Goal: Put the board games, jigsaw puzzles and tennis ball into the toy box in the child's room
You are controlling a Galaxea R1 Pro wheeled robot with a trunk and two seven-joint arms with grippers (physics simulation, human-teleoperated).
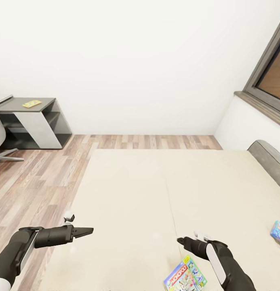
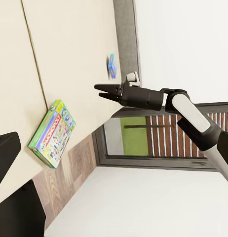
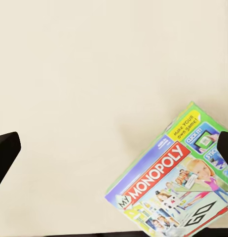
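Monopoly box (image 1: 185,276) flat on bed (image 1: 127,194) | right gripper (image 2: 105,92) parted, empty | left gripper (image 1: 89,230) parted, empty

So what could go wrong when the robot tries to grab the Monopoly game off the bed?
1. The Monopoly box lies flat on the bed, so the right gripper may struggle to get a finger under it and just push it along.
2. The box sits near the mattress edge closest to the robot; a nudge could slide it onto the floor.
3. The smaller blue game lies far off toward the bed's right edge, probably a long stretch from here.
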